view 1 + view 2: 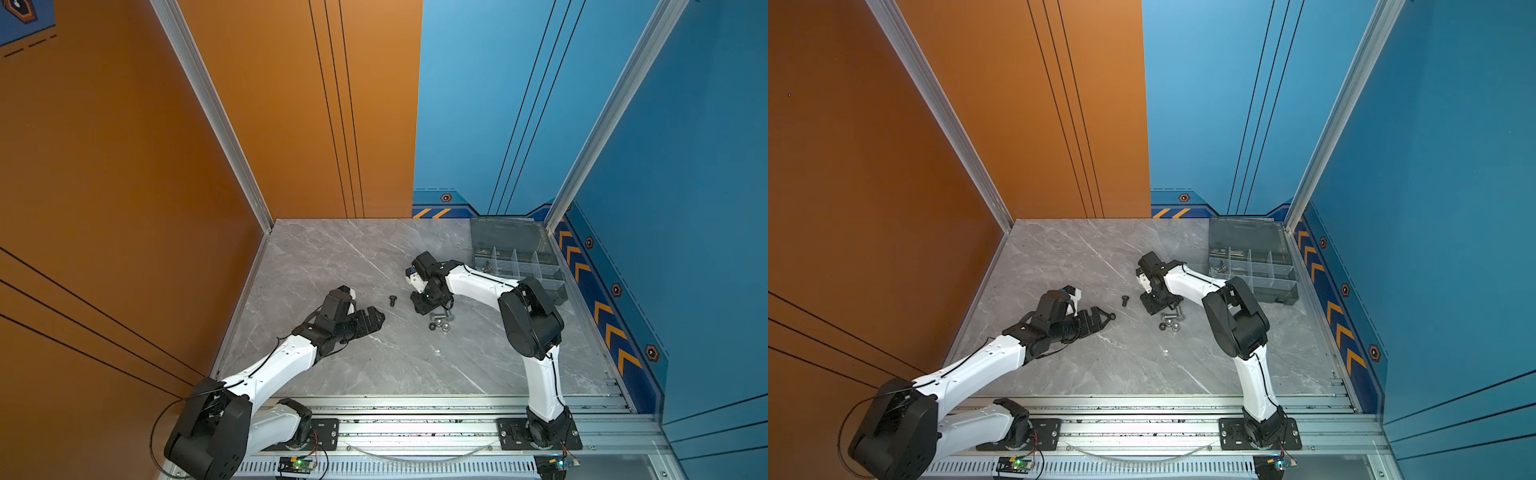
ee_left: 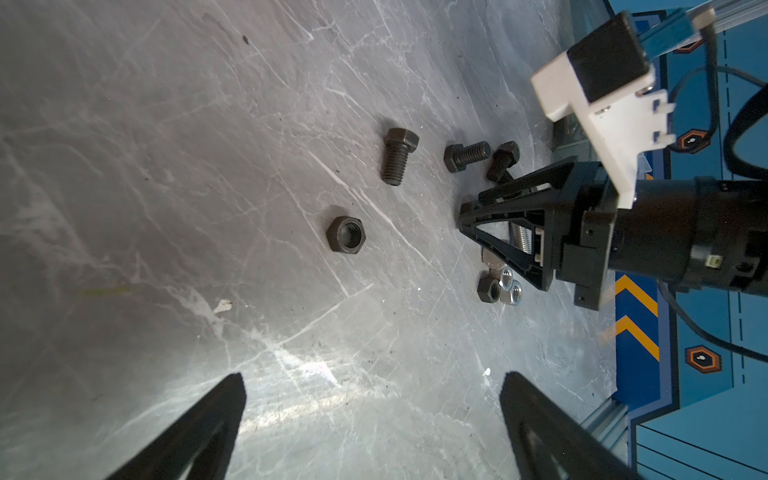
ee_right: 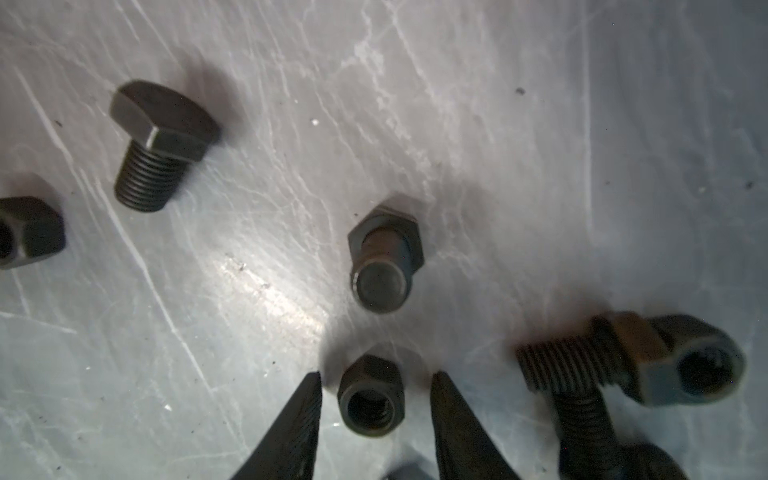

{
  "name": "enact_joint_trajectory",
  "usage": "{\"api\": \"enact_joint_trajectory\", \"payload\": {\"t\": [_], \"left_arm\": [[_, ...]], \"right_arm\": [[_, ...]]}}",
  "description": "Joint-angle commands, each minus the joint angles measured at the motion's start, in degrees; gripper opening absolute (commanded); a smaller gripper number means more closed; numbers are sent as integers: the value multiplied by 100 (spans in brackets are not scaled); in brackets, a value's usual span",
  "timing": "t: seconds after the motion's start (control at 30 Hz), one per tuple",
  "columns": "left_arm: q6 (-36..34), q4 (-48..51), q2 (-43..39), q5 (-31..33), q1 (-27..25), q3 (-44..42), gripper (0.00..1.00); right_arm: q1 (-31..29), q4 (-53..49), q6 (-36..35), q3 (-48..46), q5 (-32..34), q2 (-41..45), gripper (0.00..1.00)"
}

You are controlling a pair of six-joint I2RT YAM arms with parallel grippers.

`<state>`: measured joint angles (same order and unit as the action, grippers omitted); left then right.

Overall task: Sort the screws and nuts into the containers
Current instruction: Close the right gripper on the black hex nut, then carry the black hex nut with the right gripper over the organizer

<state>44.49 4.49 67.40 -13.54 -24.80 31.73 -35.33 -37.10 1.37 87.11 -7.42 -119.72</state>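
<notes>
Across the grey marble table (image 1: 353,257) the biggest thing is the smoky organiser box (image 1: 536,266), set in the far right corner with its lid tipped up. A few bits of hardware lie in its leftmost compartments, too small to name. My left gripper (image 2: 374,378) hangs low over bare table left of centre, jaws wide apart with nothing between them. My right gripper (image 3: 376,376) points down near the middle of the table, well short of the box. Its jaws are apart and straddle one black nut (image 3: 371,395) — a sliver of table shows on each side, so neither finger touches it. Black screws (image 3: 160,145) lie around it on the table: one on its side, an upright screw (image 3: 384,253) standing on its head, and two crossed just beside one finger. In both top views a lone black screw (image 1: 392,300) lies between my two grippers. A small cluster of silver and black nuts (image 1: 440,324) sits just on the near side of my right gripper.
</notes>
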Motion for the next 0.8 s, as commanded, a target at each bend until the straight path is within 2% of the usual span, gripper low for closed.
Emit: {"api": "enact_joint_trajectory", "payload": {"t": [0.0, 0.37, 0.47, 0.6, 0.77], "left_arm": [[13, 30, 37, -92, 36, -43, 98], [7, 52, -23, -77, 35, -60, 98], [7, 75, -42, -78, 32, -69, 98], [7, 80, -53, -63, 36, -68, 98], [7, 96, -86, -54, 36, -77, 98]], "right_arm": [[3, -164, -81, 63, -73, -67, 43], [-27, -139, -58, 20, -91, -139, 31], [-28, -126, -49, 10, -92, -107, 24], [7, -88, 7, -78, -170, 45, 8], [182, 129, 204, -376, -689, 704, 0]]}}
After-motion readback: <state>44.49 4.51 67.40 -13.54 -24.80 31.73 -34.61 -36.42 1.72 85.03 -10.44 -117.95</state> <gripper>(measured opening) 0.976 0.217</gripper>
